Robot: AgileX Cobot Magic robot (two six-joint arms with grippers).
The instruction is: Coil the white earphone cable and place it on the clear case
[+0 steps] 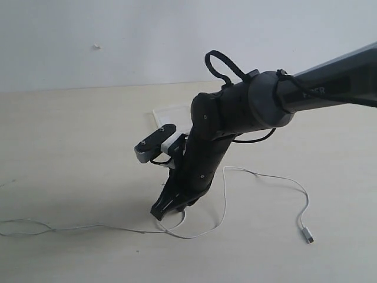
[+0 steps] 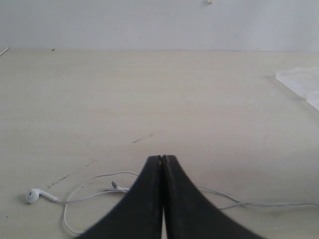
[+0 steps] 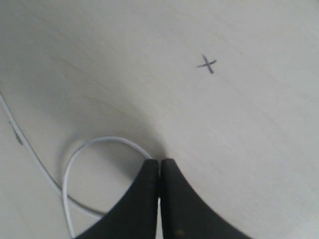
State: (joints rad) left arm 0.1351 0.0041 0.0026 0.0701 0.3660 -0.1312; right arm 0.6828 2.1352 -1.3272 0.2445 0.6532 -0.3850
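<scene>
The white earphone cable (image 1: 224,194) lies stretched across the table, its silver-tipped plug (image 1: 307,237) at the right. My right gripper (image 1: 168,209) reaches across the middle, tips down at the table. In the right wrist view this gripper (image 3: 159,162) is shut, and a loop of the cable (image 3: 99,140) runs into its fingertips. The left gripper (image 2: 162,158) is shut with nothing in it; the cable (image 2: 99,177) and one earbud (image 2: 32,195) lie on the table beyond it. The clear case (image 1: 168,112) sits behind the right arm, partly hidden, and shows as the clear case (image 2: 301,82) in the left wrist view.
The right arm (image 1: 235,118) crosses the middle of the table and covers part of the case. A pencilled cross (image 3: 206,63) marks the tabletop near the right gripper. A white wall (image 1: 118,35) rises behind the table's far edge.
</scene>
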